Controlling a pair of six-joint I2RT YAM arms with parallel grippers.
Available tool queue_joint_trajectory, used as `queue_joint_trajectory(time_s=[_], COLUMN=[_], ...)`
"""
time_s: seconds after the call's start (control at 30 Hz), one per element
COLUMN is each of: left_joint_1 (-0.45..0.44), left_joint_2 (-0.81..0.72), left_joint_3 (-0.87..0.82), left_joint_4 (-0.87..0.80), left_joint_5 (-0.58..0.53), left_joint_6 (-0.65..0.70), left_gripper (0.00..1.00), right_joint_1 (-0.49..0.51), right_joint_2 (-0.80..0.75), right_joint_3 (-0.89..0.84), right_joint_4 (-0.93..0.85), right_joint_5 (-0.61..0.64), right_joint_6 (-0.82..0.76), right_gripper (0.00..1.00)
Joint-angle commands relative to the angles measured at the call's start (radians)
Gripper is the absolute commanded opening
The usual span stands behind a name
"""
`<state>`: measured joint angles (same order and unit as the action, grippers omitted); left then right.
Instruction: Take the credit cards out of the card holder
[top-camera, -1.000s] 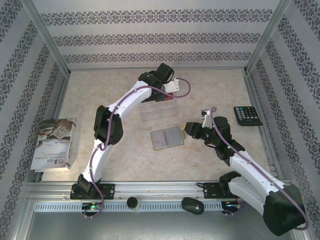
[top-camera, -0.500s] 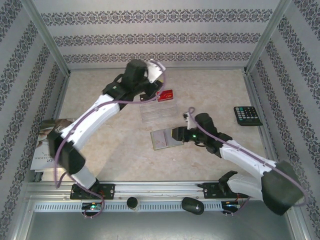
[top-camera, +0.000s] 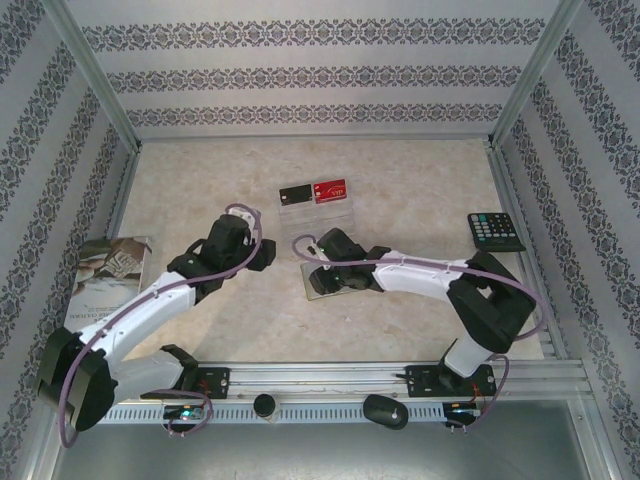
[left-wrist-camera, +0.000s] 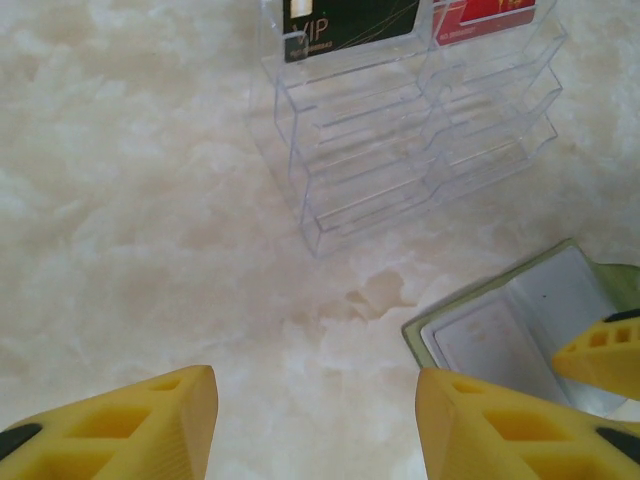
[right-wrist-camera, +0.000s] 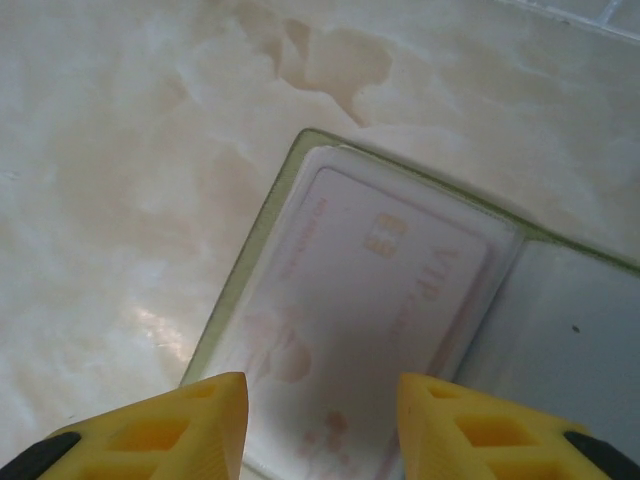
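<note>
where the clear plastic tiered rack (top-camera: 316, 218) sits on the marbled beige tabletop (top-camera: 420, 180), its far tier holds a black card (left-wrist-camera: 348, 20) with vip lettering and a red card (left-wrist-camera: 483, 10) side by side. olive-green folding card holder (right-wrist-camera: 262, 235) lies open and flat just in front of the rack, pale grey inside; a pale see-through card (right-wrist-camera: 370, 290) sits in its left pocket. right gripper (right-wrist-camera: 320, 420) hovers low over that pocket, arm folded back and reaching left, jaws moderately apart, nothing between them. left gripper (left-wrist-camera: 315, 420) hangs over bare tabletop left of the holder, forearm low, jaws parted and empty.
</note>
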<state>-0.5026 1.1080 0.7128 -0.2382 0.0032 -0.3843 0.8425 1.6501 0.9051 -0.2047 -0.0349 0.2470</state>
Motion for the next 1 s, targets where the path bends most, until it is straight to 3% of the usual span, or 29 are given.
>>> queue_joint_trajectory(time_s=[0.0,0.27,0.53,0.83,0.97], left_joint_1=[0.010,0.010,0.003,-0.046,-0.076], left_joint_2=[-0.040,-0.037,0.016,0.092,0.167], left_joint_3=[-0.037,-0.084,-0.094,-0.124,-0.135], left_joint_4=[0.021,0.052,0.099,0.204,0.282], left_joint_5=[-0.006,0.009,0.084,0.132,0.154], left_joint_6=[-0.099,-0.111,-0.117,-0.142,-0.187], left_gripper=[0.54,0.52,0.49,0.46,0.43], right_joint_1=[0.033,0.083,0.076,-0.027,-0.053], right_joint_2=[0.056,0.175,0.186,0.017,-0.023], right_joint_3=[0.057,0.113,0.094,-0.040,-0.064], right_joint_4=[-0.069,-0.117,-0.059,0.250,0.326], right_joint_5=[0.130,0.212,0.198,-0.156,-0.238], right_joint_6=[-0.064,-0.090,-0.067,0.050,0.109], right_gripper=[0.44,0.44,0.02,0.00,0.00])
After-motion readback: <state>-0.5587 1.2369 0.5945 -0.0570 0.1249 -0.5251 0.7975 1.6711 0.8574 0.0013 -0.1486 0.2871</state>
